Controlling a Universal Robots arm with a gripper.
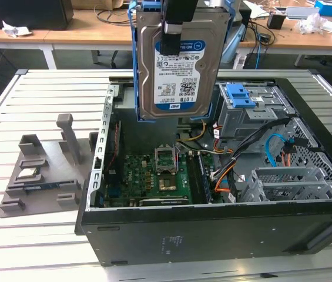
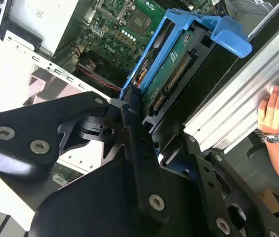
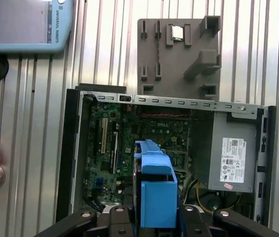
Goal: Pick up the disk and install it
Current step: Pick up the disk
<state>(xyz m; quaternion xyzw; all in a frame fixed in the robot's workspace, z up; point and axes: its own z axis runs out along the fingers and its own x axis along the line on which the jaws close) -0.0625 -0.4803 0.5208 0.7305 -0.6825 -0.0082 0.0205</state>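
Hanging above the open PC case [image 1: 213, 235], the hard disk [image 1: 177, 76] is being clamped by the gripper [image 1: 170, 42]; if misaligned, cables [image 1: 227, 170] or mobo [image 1: 148, 176] are being put at risk of a knock.

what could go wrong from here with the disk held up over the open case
1. The gripper holds the disk upright by its upper edge, above the motherboard; a slip could drop it onto the board.
2. Loose orange and black cables lie beside the drive cage and might snag the disk.
3. A person's hand rests by the table, so a wide swing of the gripper could strike it.
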